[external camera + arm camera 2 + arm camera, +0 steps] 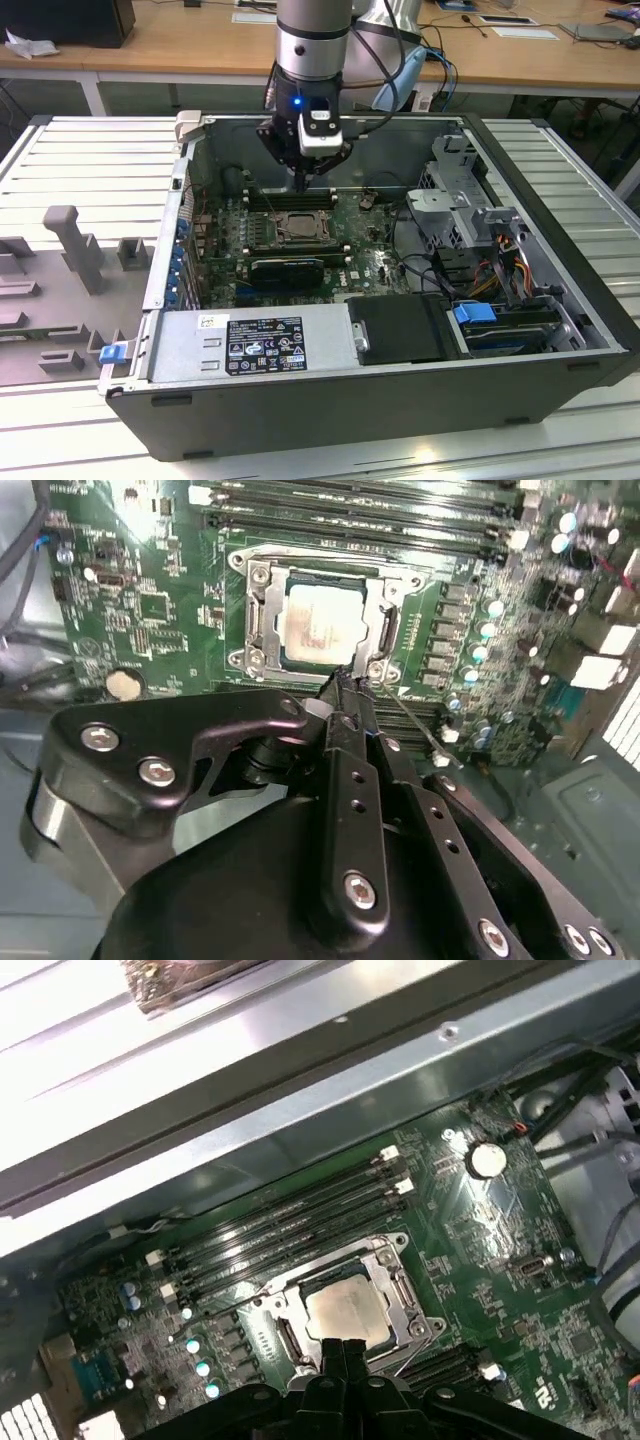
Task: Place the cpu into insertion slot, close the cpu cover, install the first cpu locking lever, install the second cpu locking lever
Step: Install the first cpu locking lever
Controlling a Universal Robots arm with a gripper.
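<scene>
I count one cpu (pixel 318 630) in insertion slot (pixel 330 558), one cpu cover (pixel 262 620) over it — gripper (pixel 345 685) jaws closed at slot corner.

Desks (pixel 150 45): pale wood, across the upper frame.
Table (pixel 70 150): grey ribbed metal, left, right and bottom.

open computer case (pixel 400 420), memory slots (pixel 290 1225), coin battery (pixel 486 1158)

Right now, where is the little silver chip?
The cpu sits in the insertion slot on the green motherboard, beside the long memory slots, just ahead of the gripper in both wrist views.
</scene>
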